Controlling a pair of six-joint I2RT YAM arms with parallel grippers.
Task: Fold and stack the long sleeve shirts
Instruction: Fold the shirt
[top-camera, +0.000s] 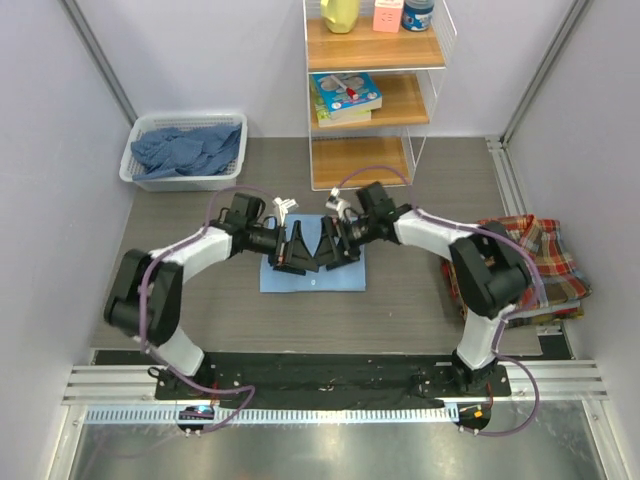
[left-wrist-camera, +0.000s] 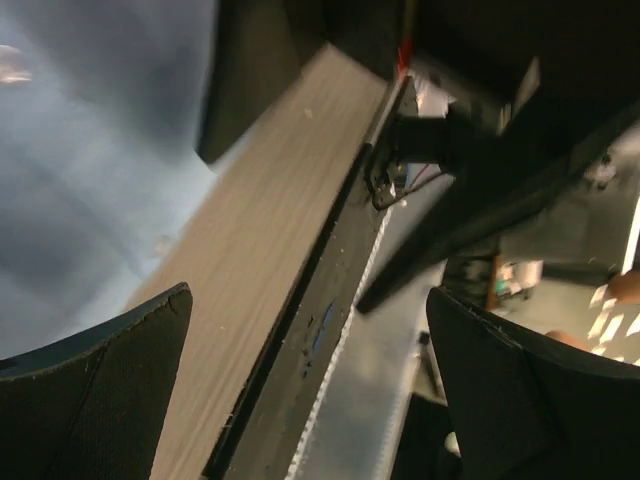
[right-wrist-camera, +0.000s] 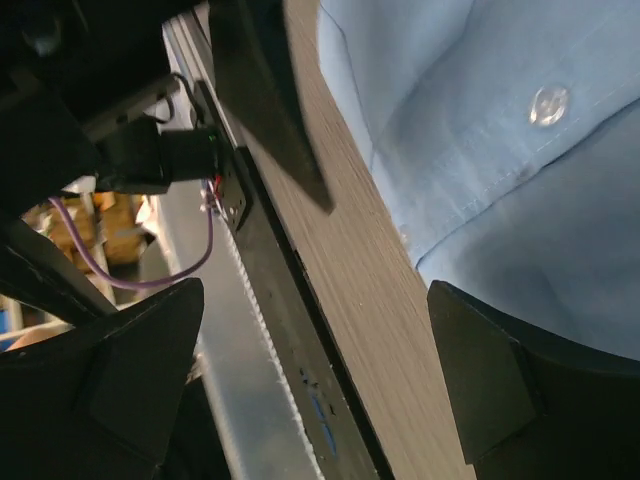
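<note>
A light blue long sleeve shirt (top-camera: 312, 277) lies folded into a flat rectangle on the table's middle. My left gripper (top-camera: 290, 252) and right gripper (top-camera: 331, 248) hover side by side over its middle, both open and holding nothing. The left wrist view shows my left gripper (left-wrist-camera: 310, 390) with its jaws wide apart and the blue cloth (left-wrist-camera: 90, 180) off to the left. In the right wrist view my right gripper (right-wrist-camera: 315, 385) is spread wide, with the shirt (right-wrist-camera: 480, 130) and one button (right-wrist-camera: 549, 104) at the upper right. More shirts, plaid ones (top-camera: 540, 265), lie piled at the right.
A white basket (top-camera: 190, 118) at the back left holds darker blue shirts (top-camera: 185, 150). A wooden shelf unit (top-camera: 370, 50) with books and bottles stands at the back centre. A black strip and metal rail (top-camera: 320, 380) run along the near edge.
</note>
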